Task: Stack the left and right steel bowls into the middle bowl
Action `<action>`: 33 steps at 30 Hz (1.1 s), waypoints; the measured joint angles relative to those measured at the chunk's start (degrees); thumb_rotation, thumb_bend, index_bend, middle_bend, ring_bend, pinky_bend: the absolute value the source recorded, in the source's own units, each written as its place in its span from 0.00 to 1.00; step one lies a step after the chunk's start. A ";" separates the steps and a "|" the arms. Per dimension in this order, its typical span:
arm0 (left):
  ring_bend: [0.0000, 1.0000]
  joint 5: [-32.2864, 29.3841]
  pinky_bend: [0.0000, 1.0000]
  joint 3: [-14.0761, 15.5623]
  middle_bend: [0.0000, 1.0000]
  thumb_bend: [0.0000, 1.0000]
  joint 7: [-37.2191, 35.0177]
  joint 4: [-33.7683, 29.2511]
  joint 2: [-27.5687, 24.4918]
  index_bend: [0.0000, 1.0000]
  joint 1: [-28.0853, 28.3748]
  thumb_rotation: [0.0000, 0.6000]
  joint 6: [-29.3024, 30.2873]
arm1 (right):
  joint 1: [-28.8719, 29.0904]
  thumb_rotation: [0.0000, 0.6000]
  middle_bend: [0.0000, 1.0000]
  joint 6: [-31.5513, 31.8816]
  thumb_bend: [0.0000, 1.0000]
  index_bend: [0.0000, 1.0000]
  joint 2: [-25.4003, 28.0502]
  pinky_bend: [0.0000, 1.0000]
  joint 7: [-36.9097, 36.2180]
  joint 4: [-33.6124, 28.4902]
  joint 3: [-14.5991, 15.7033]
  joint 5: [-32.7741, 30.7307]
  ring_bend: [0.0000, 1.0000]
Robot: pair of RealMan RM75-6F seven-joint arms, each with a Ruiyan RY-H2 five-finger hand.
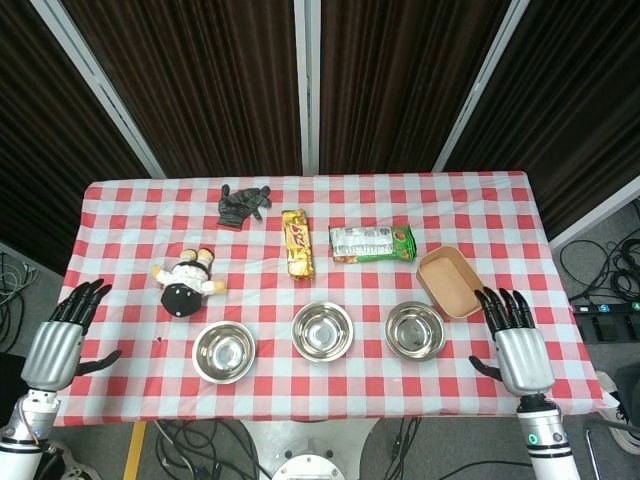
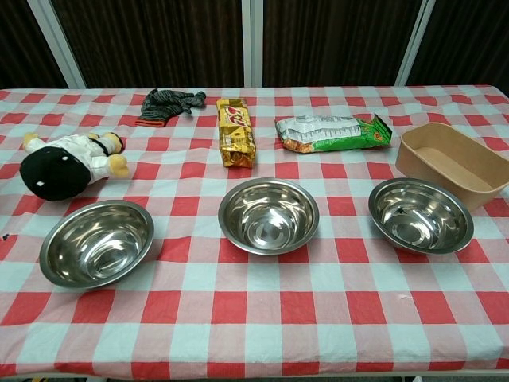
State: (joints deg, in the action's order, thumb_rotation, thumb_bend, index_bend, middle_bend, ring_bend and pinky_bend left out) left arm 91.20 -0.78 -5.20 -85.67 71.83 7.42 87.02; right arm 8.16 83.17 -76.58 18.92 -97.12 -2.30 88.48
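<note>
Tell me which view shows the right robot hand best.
Head view: the right hand shows whole, fingers spread and holding nothing, just right of the right-side steel bowl near the table edge. The chest view doesn't show that hand at all.
</note>
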 measured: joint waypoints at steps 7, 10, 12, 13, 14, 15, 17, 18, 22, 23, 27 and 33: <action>0.09 0.02 0.22 -0.15 0.17 0.07 -0.47 0.06 -0.33 0.13 -0.23 1.00 0.56 | 1.81 1.00 0.23 -4.14 0.00 0.12 -2.78 0.24 4.78 1.09 1.58 1.11 0.16; 0.09 0.00 0.22 -0.15 0.17 0.07 -0.89 0.31 -0.31 0.13 -0.42 1.00 0.85 | 2.56 1.00 0.28 -5.70 0.00 0.21 -4.09 0.35 7.56 0.98 1.94 1.22 0.29; 0.09 -0.05 0.22 -0.11 0.17 0.07 -1.20 0.57 -0.33 0.13 -0.52 1.00 0.92 | 2.90 1.00 0.30 -6.75 0.00 0.27 -4.81 0.47 9.37 0.83 2.13 0.89 0.42; 0.09 -0.09 0.22 -0.11 0.17 0.07 -1.36 0.69 -0.33 0.13 -0.55 1.00 0.91 | 3.11 1.00 0.31 -7.55 0.00 0.30 -5.24 0.53 10.62 0.71 2.26 0.42 0.49; 0.09 -0.15 0.22 -0.10 0.17 0.07 -1.60 0.87 -0.34 0.13 -0.57 1.00 0.88 | 3.26 1.00 0.32 -8.17 0.01 0.31 -5.55 0.58 11.57 0.62 2.33 -0.07 0.56; 0.09 -0.18 0.22 -0.10 0.17 0.07 -1.78 1.01 -0.35 0.13 -0.59 1.00 0.87 | 3.41 1.00 0.32 -8.82 0.02 0.31 -5.84 0.61 12.52 0.54 2.39 -0.68 0.60; 0.09 -0.23 0.22 -0.09 0.17 0.07 -2.18 1.35 -0.37 0.13 -0.62 1.00 0.85 | 3.79 1.00 0.32 -10.29 0.03 0.31 -6.45 0.65 14.69 0.44 2.47 -2.32 0.66; 0.09 -0.25 0.22 -0.09 0.17 0.07 -2.34 1.47 -0.36 0.13 -0.64 1.00 0.85 | 3.96 1.00 0.32 -10.87 0.04 0.31 -6.71 0.66 15.56 0.43 2.48 -3.04 0.67; 0.09 -0.38 0.22 -0.09 0.17 0.07 -3.10 2.12 -0.28 0.13 -0.72 1.00 0.84 | 4.85 1.00 0.33 -12.85 0.05 0.32 -8.16 0.67 18.59 1.05 2.39 -5.55 0.68; 0.09 -0.39 0.22 -0.07 0.17 0.07 -3.31 2.33 -0.23 0.13 -0.75 1.00 0.84 | 5.06 1.00 0.33 -13.11 0.07 0.32 -8.49 0.67 18.95 1.33 2.32 -5.87 0.68; 0.09 -0.42 0.22 0.00 0.17 0.07 -3.95 2.98 -0.05 0.13 -0.84 1.00 0.82 | 5.85 1.00 0.34 -14.08 0.10 0.34 -9.69 0.67 19.88 2.63 1.75 -7.44 0.70; 0.09 -0.48 0.22 0.05 0.17 0.07 -4.73 3.75 0.06 0.13 -0.84 1.00 0.63 | 7.74 1.00 0.36 -16.27 0.12 0.36 -11.59 0.67 20.75 4.73 0.57 -9.71 0.71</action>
State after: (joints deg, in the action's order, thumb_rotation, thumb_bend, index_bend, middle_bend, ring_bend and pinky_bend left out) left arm 90.72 -0.73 -9.93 -81.92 71.90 6.58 87.66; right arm 15.90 66.90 -88.16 39.66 -92.39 -1.73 78.77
